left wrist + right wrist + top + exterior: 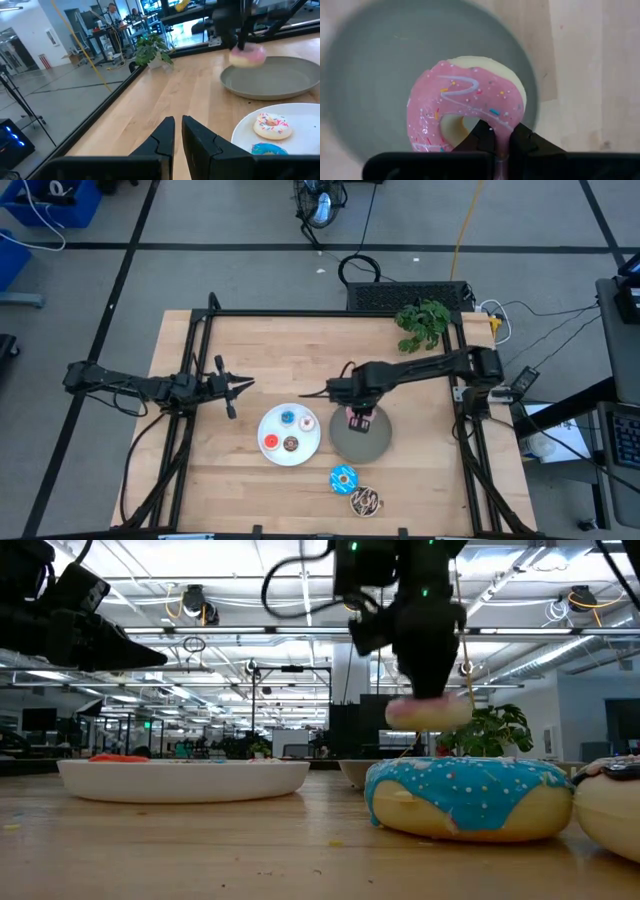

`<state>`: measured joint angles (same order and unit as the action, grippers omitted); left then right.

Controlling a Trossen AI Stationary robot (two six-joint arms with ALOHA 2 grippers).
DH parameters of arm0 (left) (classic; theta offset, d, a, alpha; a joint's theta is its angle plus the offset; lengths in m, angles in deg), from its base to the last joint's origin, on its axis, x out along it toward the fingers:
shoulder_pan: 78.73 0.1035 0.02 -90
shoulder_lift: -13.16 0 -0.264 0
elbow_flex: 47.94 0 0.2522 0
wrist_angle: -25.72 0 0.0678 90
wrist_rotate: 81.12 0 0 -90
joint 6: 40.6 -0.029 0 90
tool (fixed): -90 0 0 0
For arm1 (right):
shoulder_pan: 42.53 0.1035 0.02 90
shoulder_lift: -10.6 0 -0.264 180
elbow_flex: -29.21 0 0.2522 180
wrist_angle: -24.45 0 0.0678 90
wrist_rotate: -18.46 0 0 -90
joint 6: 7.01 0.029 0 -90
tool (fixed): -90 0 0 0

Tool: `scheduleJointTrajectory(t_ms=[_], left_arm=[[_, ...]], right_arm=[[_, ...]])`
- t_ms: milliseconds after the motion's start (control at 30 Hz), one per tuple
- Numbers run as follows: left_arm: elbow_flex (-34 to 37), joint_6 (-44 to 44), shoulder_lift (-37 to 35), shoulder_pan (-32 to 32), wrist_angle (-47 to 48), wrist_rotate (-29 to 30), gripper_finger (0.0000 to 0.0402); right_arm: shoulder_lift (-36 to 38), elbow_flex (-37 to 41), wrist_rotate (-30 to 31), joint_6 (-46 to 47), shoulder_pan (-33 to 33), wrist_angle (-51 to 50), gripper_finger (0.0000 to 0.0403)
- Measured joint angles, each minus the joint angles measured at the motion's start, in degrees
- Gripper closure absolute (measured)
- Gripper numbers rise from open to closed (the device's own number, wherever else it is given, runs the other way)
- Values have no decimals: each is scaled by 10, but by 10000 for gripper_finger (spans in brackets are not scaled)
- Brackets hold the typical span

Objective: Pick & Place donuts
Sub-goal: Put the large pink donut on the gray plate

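Observation:
My right gripper (pixel 358 418) is shut on the larger pink donut (pixel 465 100) and holds it over the round grey plate (pixel 372 442). In the low view the pink donut (pixel 430 712) hangs clear above the table. The round white plate (pixel 268 424) holds the tiny donuts: blue (pixel 288 417), pale pink (pixel 307 422), red (pixel 270 442) and brown (pixel 290 444). The blue-iced donut (pixel 343 477) and the chocolate sprinkled donut (pixel 365 500) lie flat on the table near the front edge. My left gripper (pixel 235 385) waits slightly open and empty, left of the white plate. My right gripper pinches the pink donut's ring (pixel 502 131) between its two fingers, one finger in the hole and one outside the rim. The fingers come from above, pointing down. The donut is lifted clear of the grey plate and hangs tilted below the fingers.
A small green plant (pixel 424 322) stands at the table's far right. A black frame (pixel 300 313) runs along the table's far edge and sides. Bare wood lies between the left gripper and the far edge.

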<state>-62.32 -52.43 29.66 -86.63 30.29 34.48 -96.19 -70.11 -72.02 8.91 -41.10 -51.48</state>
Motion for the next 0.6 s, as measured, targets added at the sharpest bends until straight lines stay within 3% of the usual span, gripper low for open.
scheduleJointTrajectory(t_ms=[200, 600], left_arm=[[0, 2, 0, 0, 1, 0, 360], [0, 4, 0, 0, 1, 0, 360]], right_arm=[[-42, 18, 4, -30, -13, 22, 395], [-48, 63, -29, -36, -20, 114, 394]])
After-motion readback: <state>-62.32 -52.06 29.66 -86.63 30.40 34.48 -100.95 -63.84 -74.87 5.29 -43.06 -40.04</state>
